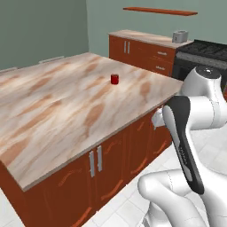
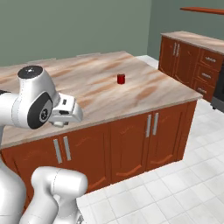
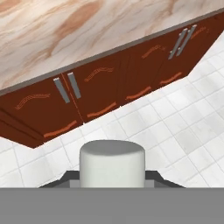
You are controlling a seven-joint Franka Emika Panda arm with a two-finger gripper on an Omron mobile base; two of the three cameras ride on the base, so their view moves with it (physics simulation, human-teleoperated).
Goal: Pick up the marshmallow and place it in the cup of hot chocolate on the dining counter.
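Note:
The marshmallow [image 3: 112,161], a stubby white-grey cylinder, sits between the two dark fingertips [image 3: 65,177] at the bottom of the hand view. My gripper [image 3: 112,180] is shut on it. The hand [image 2: 65,111] hovers by the front edge of the dining counter [image 2: 100,89], looking down at the marble rim, the red-brown cabinet doors and the tiled floor. The cup of hot chocolate [image 1: 115,79], a small red mug, stands upright on the dining counter [image 1: 66,102] towards its far right. From the other side the cup of hot chocolate [image 2: 121,78] lies well beyond and to the right of the hand.
A black stove [image 1: 201,53] and a silver toaster [image 1: 180,36] stand on the back cabinet run [image 1: 142,48]. A wooden shelf [image 1: 159,11] hangs on the wall above. White tile floor [image 2: 166,188] surrounds the counter.

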